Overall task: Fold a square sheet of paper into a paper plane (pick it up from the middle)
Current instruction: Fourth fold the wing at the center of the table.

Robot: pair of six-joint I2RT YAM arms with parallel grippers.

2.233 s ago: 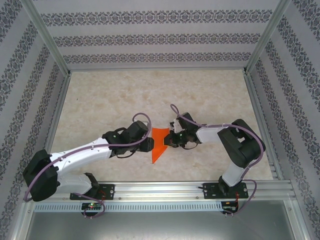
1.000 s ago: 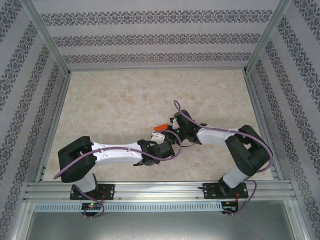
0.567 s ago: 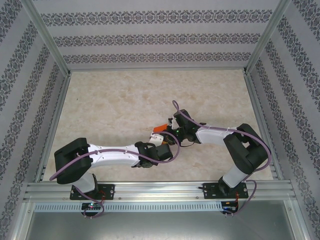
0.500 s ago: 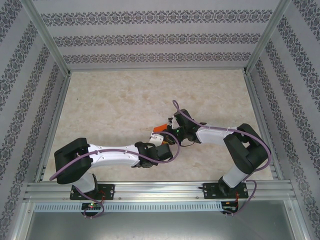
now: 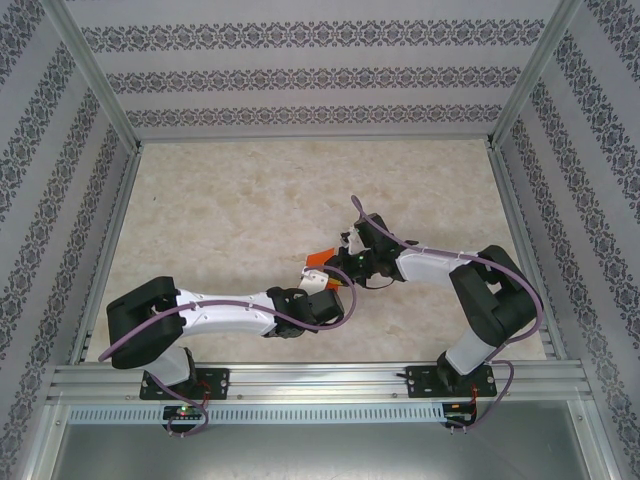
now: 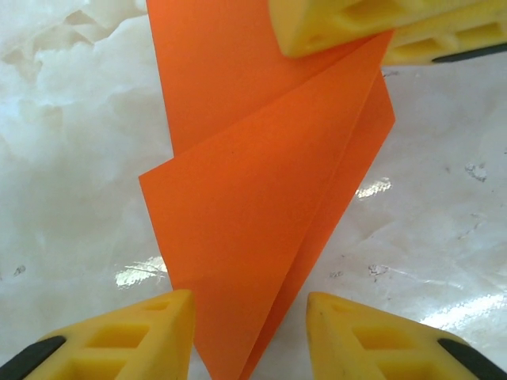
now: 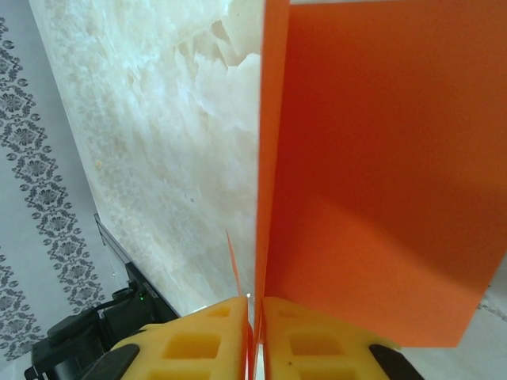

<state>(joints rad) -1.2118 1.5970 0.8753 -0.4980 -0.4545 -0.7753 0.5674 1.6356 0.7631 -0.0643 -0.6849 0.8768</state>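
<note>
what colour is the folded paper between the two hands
The paper is plain bright orange with no markings, seen best in the left wrist view.

Patterned walls (image 5: 300, 75) enclose a seemingly marble tabletop (image 5: 220, 200).

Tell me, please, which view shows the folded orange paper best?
Left wrist: the folded orange paper shows its layers and diagonal folds plainly. Right wrist shows one face pinched in the right gripper; top external, a small sliver.
</note>
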